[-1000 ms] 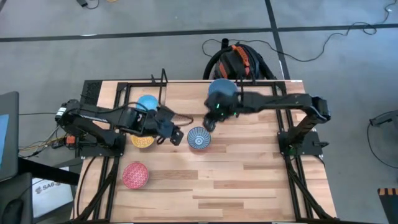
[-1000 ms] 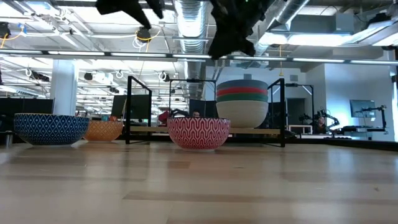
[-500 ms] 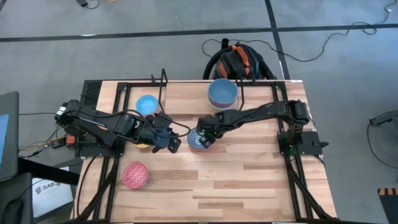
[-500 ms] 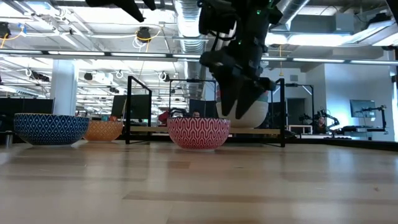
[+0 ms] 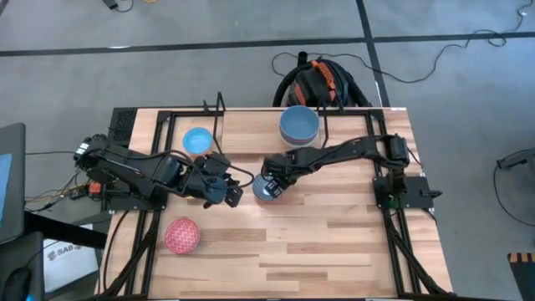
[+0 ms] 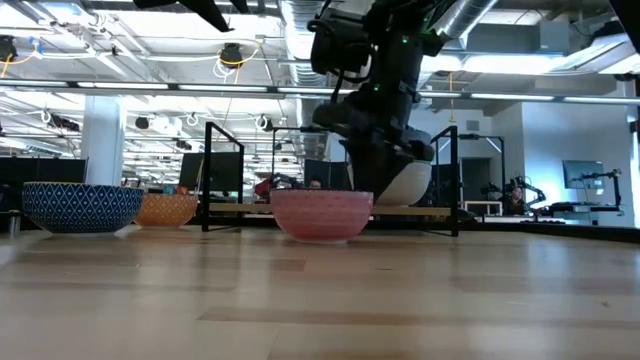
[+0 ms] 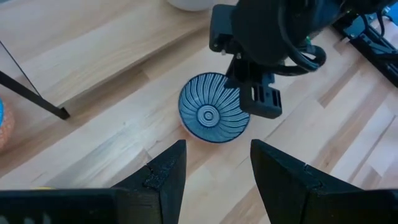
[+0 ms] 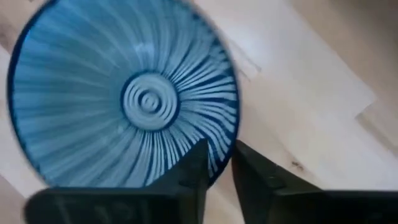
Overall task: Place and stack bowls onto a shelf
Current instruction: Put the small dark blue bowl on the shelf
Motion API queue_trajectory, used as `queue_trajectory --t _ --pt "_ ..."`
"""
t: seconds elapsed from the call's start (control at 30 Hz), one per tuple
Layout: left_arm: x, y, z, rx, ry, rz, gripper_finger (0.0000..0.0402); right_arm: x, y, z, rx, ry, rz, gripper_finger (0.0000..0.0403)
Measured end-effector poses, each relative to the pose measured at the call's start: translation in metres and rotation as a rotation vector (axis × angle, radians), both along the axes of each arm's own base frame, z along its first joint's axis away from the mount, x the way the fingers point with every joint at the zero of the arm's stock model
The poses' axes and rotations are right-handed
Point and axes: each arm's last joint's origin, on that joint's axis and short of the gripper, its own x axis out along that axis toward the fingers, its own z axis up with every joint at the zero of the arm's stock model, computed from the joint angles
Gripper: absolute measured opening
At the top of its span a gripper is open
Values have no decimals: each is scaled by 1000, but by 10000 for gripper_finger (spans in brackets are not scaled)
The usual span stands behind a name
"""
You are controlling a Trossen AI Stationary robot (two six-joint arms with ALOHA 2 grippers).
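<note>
Pink-red and patterned, one bowl (image 5: 182, 235) sits alone toward the near left corner of the bench (image 5: 334, 242). Further in, the left tool (image 5: 235, 191) hovers near mid-bench with its fingers (image 7: 163, 177) spread apart and nothing between them. Just beside it the right tool (image 5: 271, 183) is down on the blue-white patterned bowl (image 5: 267, 190), one finger inside and one outside the rim, fingers (image 8: 198, 167) pinched on the rim (image 8: 224, 163). Over at the back edge stands the shelf (image 5: 219, 107): a light blue bowl (image 5: 197, 140) lies on the bench just left of it, and a stack topped by a larger blue bowl (image 5: 298, 124) sits further right. Beyond the bench's far edge, a backpack (image 5: 316, 82) lies on the floor.
</note>
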Motion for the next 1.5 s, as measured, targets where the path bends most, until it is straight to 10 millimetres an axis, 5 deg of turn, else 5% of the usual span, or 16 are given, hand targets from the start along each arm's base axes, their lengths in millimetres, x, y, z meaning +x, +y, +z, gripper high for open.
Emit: queue_trajectory --t 0.23,0.53,1.0,1.2,1.5 --pt "0 1 0 10 -4 10 163 0 -3 1 -13 0 42 36" --pt "0 1 0 7 -7 18 163 3 -5 7 -45 -4 152 34" --pt "-17 -11 14 -7 -72 -53 163 24 -13 83 -180 -106 400 32" --pt "-20 -9 20 29 -93 -72 163 30 -41 123 -346 -192 484 32" --pt "-17 15 24 47 -152 117 163 33 -123 159 -624 -382 518 32"
